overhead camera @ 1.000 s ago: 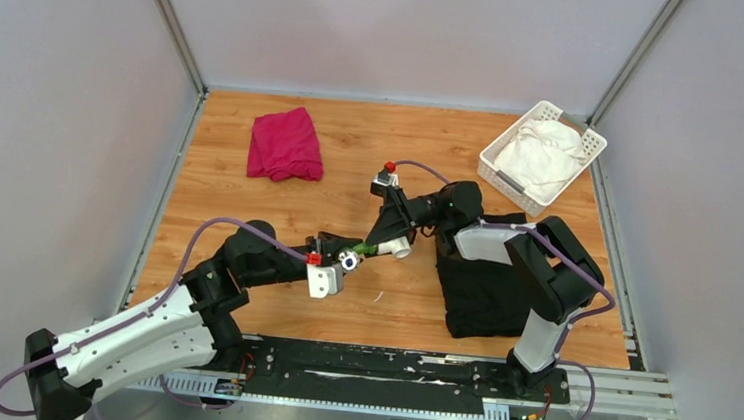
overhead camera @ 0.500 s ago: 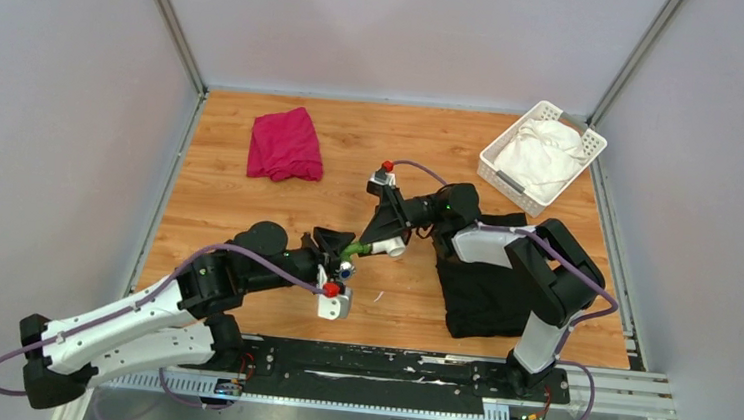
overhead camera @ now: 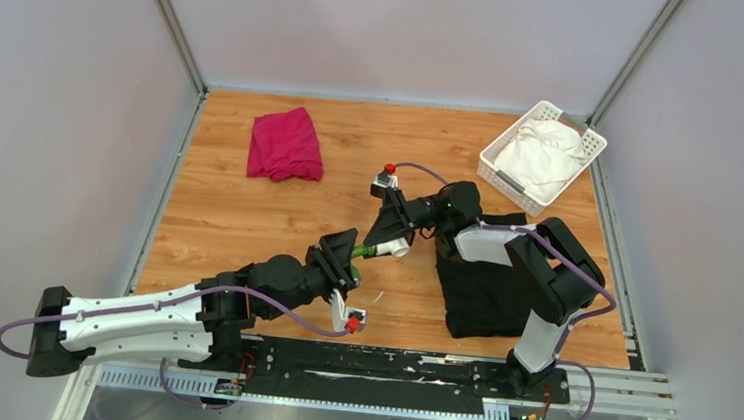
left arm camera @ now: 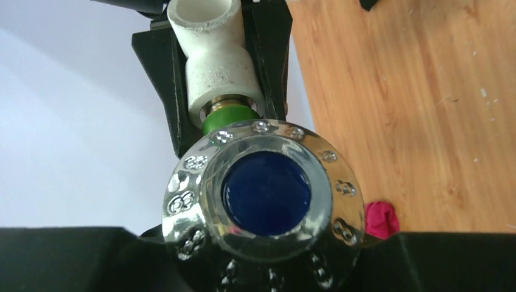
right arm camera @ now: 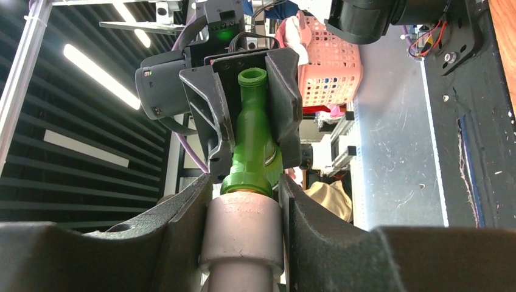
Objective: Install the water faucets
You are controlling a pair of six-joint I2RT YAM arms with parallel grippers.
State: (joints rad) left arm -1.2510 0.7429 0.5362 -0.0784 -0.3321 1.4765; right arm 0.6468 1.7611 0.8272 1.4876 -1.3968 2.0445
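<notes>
The green tap point(overhead camera: 363, 250) and the white pipe fitting point(overhead camera: 396, 244) are joined end to end above the wooden table point(overhead camera: 227, 219). My left gripper point(overhead camera: 341, 254) is shut on the tap at its knob end. In the left wrist view the round chrome knob with a blue centre point(left arm camera: 264, 185) fills the middle between my left gripper point(left arm camera: 261, 258). Beyond it are the green collar point(left arm camera: 231, 118) and the fitting point(left arm camera: 213, 55). My right gripper point(overhead camera: 388, 237) is shut on the fitting. In the right wrist view my right gripper point(right arm camera: 243, 213) clamps the fitting point(right arm camera: 243, 234), and the tap point(right arm camera: 252, 140) stands out of it.
A red cloth point(overhead camera: 286, 143) lies at the back left and also shows in the left wrist view point(left arm camera: 380, 219). A white basket point(overhead camera: 497, 158) holding a white cloth stands at the back right. A black cloth point(overhead camera: 487, 289) lies under the right arm.
My left gripper has stayed at about the same height, and its wrist has rolled, swinging its camera from beside the tap to below it. The tap stays against the fitting. The right arm barely moved.
</notes>
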